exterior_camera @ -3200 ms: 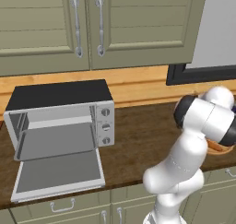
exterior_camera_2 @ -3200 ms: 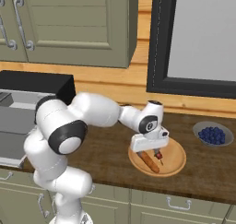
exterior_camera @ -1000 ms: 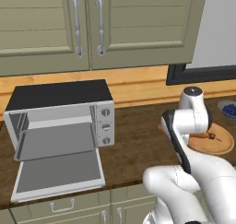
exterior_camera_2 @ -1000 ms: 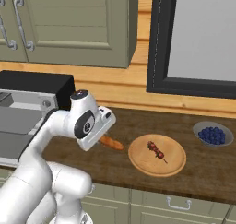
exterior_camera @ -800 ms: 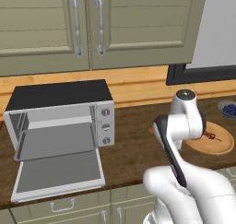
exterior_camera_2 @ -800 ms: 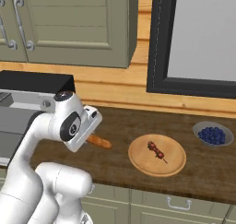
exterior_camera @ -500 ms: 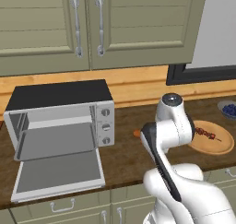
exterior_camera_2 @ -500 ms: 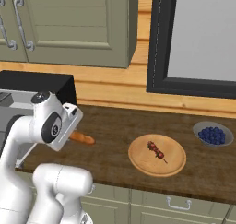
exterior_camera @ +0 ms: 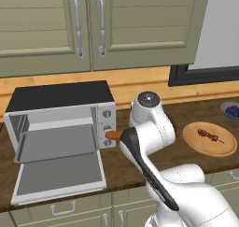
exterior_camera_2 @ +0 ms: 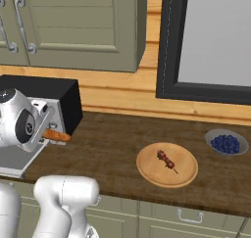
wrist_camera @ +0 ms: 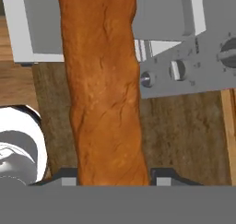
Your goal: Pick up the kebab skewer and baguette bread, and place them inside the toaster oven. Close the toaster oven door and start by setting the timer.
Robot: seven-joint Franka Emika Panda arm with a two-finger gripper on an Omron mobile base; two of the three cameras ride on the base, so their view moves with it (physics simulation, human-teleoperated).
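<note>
Your gripper (wrist_camera: 113,179) is clamped on the long orange-brown baguette (wrist_camera: 103,85) — carried end-first, beside the knobs of the silver-fronted toaster oven (exterior_camera: 60,128), so it'll slide in thru the dropped door (exterior_camera: 59,177). Dark-chunked kebab skewer (exterior_camera_2: 166,160) waits on the round wooden plate (exterior_camera_2: 147,171).

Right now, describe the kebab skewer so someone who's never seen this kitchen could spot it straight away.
Look along the dark wooden counter under the black-framed window to the round wooden plate right of the toaster oven. The kebab skewer lies on that plate: a short thin stick with small dark red and brown chunks. The bowl of blueberries stands apart to the right; the baguette bread is long, plain and orange-brown.
</note>
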